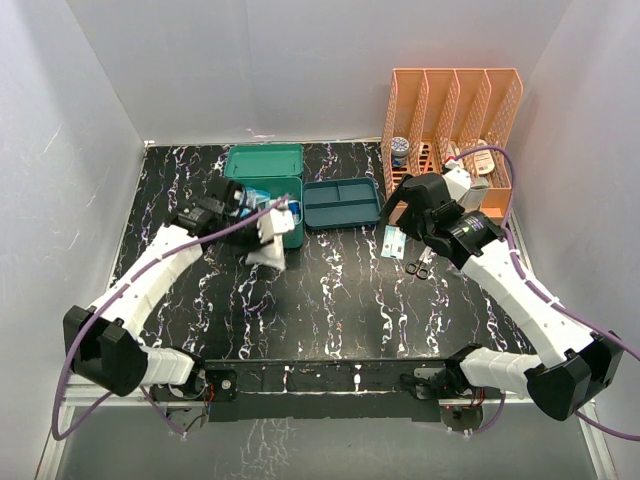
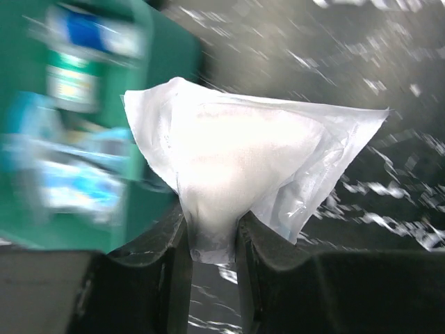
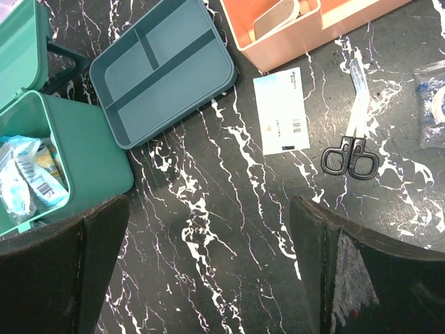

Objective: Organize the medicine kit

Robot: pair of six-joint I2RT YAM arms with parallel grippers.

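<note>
The teal-green medicine kit (image 1: 263, 163) stands open at the back left, lid up, with packets inside; it also shows in the left wrist view (image 2: 83, 139) and the right wrist view (image 3: 90, 160). My left gripper (image 1: 268, 232) is shut on a white gauze packet in clear wrap (image 2: 236, 174), held just in front of the kit. My right gripper (image 1: 405, 222) is open and empty above the table, between the divided tray and the scissors.
A darker blue-teal divided tray (image 1: 341, 203) lies right of the kit. An orange slotted rack (image 1: 455, 125) stands at the back right. A white flat packet (image 3: 281, 111) and black-handled scissors (image 3: 350, 156) lie on the black marbled table in front of the rack.
</note>
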